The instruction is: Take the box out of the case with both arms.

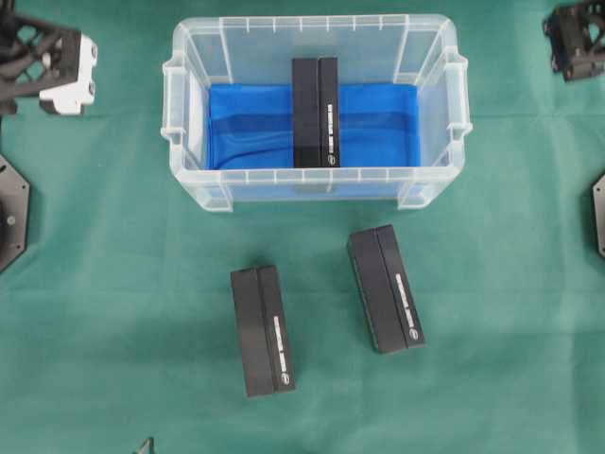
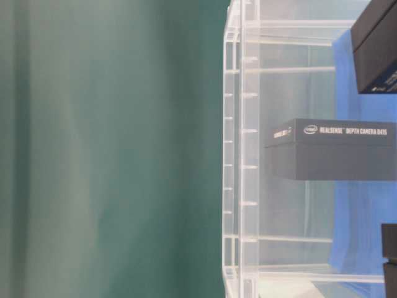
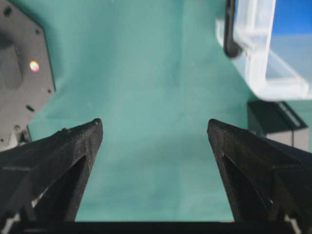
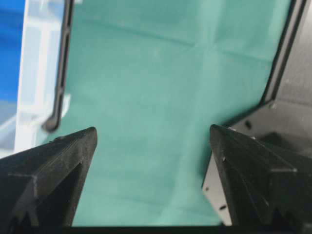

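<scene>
The case (image 1: 312,176), a clear plastic tub with a blue sheet (image 1: 246,128) on its bottom, stands at the back middle of the green cloth. One black box (image 1: 315,112) lies inside it, across the middle; the table-level view shows this box (image 2: 335,149) through the clear wall (image 2: 242,155). My left gripper (image 3: 154,124) hangs open over bare cloth left of the case, whose corner (image 3: 263,58) shows at its upper right. My right gripper (image 4: 152,129) is open over bare cloth too, with the case's side (image 4: 39,73) at its left. Nothing is between either pair of fingers.
Two more black boxes lie on the cloth in front of the case, one at the left (image 1: 263,329) and one at the right (image 1: 386,288). The left arm (image 1: 57,61) and right arm (image 1: 577,38) sit at the back corners. Base plates (image 1: 11,213) flank the table.
</scene>
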Controlling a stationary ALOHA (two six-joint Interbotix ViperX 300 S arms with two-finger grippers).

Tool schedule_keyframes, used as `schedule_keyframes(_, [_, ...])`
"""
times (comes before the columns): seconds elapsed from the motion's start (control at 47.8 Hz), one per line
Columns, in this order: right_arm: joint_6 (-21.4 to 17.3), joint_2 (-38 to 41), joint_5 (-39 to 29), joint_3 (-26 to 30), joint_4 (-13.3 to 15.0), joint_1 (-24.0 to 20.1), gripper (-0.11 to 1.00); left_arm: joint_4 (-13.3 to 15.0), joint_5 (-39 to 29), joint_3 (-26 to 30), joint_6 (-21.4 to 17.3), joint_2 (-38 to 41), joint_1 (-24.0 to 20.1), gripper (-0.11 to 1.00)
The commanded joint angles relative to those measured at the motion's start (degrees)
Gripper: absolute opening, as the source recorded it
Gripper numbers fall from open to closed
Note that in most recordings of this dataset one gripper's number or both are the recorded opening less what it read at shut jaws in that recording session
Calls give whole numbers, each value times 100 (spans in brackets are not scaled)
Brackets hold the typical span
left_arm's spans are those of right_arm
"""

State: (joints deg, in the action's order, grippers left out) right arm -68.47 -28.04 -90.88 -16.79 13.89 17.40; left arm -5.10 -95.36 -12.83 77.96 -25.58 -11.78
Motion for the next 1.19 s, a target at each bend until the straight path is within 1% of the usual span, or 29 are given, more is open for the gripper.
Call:
schedule_keyframes(0.0, [176,26,132,53,-9,202,91,-18,18,70,-193,18,-246,84])
schedule_keyframes(0.126, [431,114,237,53,-88,466,91,-18,70,70,-545,62,-562,84])
schedule_keyframes(0.209, [563,176,334,53,-105,606,91,-18,158,62,-668,88,-694,84])
schedule_keyframes(0.503, [650,264,457,79,-105,800,91,-18,202,62,-993,158,-1037,84])
schedule_keyframes(0.984, [659,264,457,70,-105,826,91,-18,334,62,-1020,211,-1099,84])
schedule_keyframes(1.173, [659,264,448,70,-149,826,91,-18,343,79,-1028,237,-1099,84])
